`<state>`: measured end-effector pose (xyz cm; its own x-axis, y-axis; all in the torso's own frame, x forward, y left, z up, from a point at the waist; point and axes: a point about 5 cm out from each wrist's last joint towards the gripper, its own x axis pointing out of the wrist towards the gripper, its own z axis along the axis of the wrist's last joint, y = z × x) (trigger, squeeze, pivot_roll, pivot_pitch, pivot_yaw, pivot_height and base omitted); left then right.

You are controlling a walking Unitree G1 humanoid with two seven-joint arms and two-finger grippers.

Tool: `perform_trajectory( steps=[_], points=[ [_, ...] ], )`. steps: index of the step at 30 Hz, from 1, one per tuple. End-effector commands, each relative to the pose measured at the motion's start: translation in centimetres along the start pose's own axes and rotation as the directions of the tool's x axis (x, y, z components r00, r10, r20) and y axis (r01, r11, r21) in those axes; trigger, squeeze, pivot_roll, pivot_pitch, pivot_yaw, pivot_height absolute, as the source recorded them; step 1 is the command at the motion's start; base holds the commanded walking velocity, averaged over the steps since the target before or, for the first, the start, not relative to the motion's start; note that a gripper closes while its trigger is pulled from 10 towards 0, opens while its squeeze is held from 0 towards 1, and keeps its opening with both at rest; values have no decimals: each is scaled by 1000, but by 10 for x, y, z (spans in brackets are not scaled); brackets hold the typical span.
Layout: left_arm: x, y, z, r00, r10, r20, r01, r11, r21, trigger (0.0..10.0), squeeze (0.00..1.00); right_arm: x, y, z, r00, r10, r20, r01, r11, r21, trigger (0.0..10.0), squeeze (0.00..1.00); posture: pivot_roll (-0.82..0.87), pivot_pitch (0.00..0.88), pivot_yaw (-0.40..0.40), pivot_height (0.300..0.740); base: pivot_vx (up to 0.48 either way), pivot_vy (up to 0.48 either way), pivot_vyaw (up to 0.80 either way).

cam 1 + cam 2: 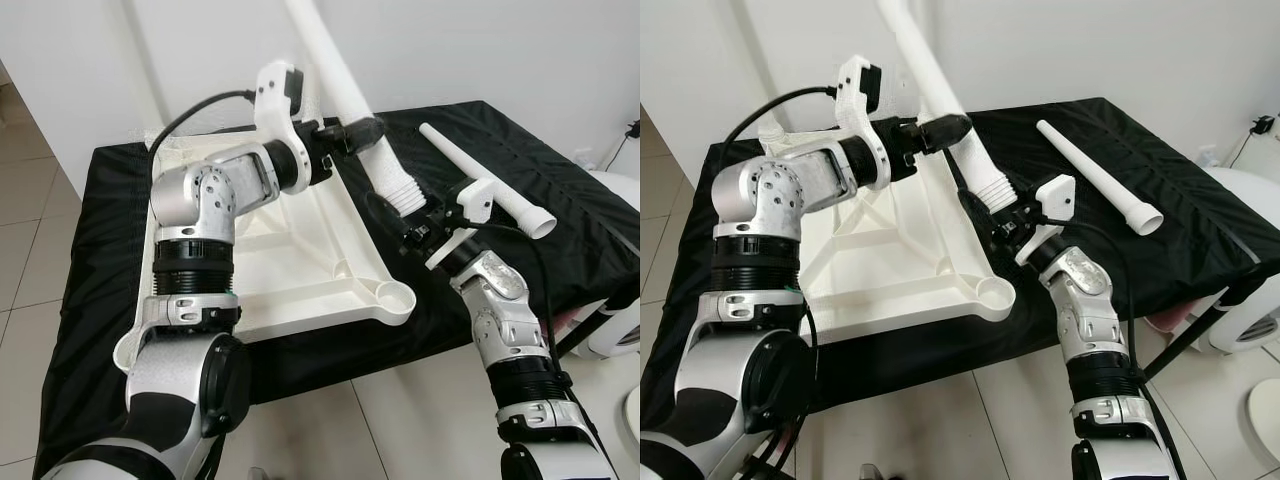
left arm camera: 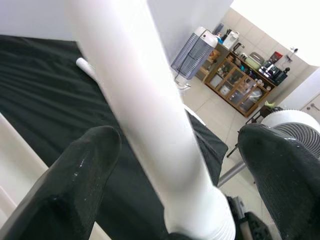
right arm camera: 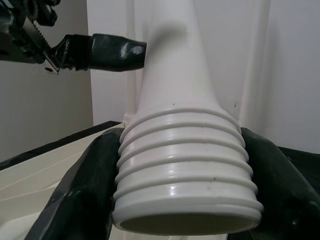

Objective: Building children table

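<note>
Gripping one table leg [image 1: 345, 95], one gripper; another leg [image 1: 490, 180] lies apart.

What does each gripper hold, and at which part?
Only the right gripper holds one white table leg. The right gripper clamps its threaded end; the left gripper flanks the smooth shaft, open.

arms: silver, black joint rings | wrist mounts: white | cables: black | fingers [image 2: 82, 175]: black
</note>
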<state>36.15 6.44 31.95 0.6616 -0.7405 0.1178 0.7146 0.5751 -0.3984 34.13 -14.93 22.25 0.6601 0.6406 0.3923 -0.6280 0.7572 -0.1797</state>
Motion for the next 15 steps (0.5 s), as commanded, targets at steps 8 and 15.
perform_trajectory(
  steps=[8,15],
  points=[
    [6,-3,7,1000,-10,-4,10,1000,8,10000,0,0,11,1,996,91,-11,-91,996,-1,10000,0,-53,13,40,740,0,0,0],
    [9,-1,8,1000,2,-9,-1,1000,14,10000,0,0,16,0,991,133,-18,-133,991,2,10000,0,-56,15,42,740,0,0,0]
  ],
)
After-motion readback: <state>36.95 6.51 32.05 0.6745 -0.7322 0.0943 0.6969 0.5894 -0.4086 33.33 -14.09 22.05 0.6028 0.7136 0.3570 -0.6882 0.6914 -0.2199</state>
